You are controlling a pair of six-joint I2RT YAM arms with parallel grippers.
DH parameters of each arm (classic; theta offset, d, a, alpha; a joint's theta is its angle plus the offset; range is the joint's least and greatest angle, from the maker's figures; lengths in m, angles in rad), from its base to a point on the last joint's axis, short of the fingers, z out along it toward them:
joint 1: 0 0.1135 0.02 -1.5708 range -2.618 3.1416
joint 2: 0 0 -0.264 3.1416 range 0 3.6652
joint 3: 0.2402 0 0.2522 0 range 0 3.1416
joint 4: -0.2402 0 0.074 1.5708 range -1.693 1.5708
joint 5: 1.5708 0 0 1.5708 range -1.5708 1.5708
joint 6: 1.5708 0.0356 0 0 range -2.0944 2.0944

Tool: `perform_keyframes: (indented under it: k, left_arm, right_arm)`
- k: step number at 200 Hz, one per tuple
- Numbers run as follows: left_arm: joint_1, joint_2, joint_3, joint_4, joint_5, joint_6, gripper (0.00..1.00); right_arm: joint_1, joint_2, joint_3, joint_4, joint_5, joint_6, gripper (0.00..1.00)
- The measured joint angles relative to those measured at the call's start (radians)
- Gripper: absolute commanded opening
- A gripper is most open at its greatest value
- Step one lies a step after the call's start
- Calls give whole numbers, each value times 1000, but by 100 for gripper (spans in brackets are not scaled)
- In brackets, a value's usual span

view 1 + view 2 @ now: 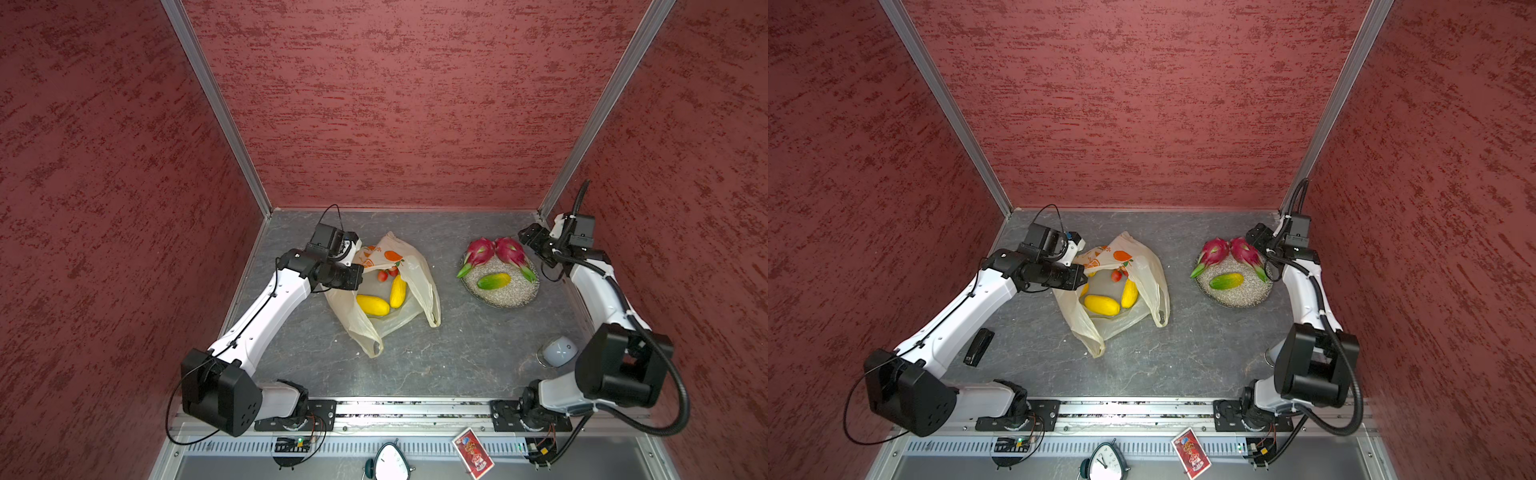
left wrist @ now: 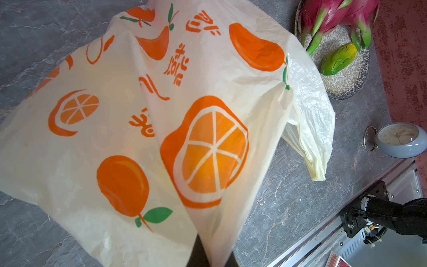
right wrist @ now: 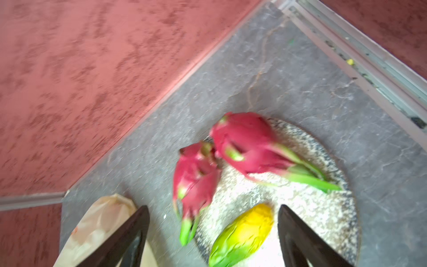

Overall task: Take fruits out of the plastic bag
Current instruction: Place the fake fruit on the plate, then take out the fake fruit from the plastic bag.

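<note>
The thin, pale yellow bag (image 1: 419, 274) with orange fruit pictures lies open at 9 o'clock on the surface (image 1: 436, 357). Its handles point toward 6 o'clock. Inside lie two yellow mangoes (image 1: 372, 304) and, farther back, small red berries (image 1: 386, 273). At its 11 o'clock edge the left claw (image 1: 355, 253) is pinched tight on the bag, holding that side up. At 2 o'clock two pink dragon fruits (image 1: 480, 251) and a green mango (image 1: 493, 281) sit on a speckled plate (image 1: 515, 297). The right claw (image 3: 213, 207) hangs beside them, fingers apart, empty. The surface is grey like stone, with a small clock (image 1: 559, 351) at 4 o'clock. Rough red walls (image 1: 395, 104) stand around.
</note>
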Motion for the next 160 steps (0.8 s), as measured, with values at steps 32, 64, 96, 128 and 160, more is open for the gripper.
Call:
perform_keyframes:
  k: [32,64,96,128,160]
  left_arm:
    - [0,-23,-27,2,25,-23,4]
    - [0,-34,-30,2,47,-59,41]
    - [-2,-88,-31,0,63,-87,52]
    - [-8,-250,-46,-13,63,-117,54]
    - [-8,-445,-81,-60,63,-153,55]
  right_arm:
    - [357,-122,12,-27,70,-60,81]
    - [766,-173,7,-45,139,-87,80]
    - [1077,-156,-47,-37,209,-82,76]
    - [1188,-122,-149,6,213,-93,73]
    - [1196,-79,-203,37,177,-230,77]
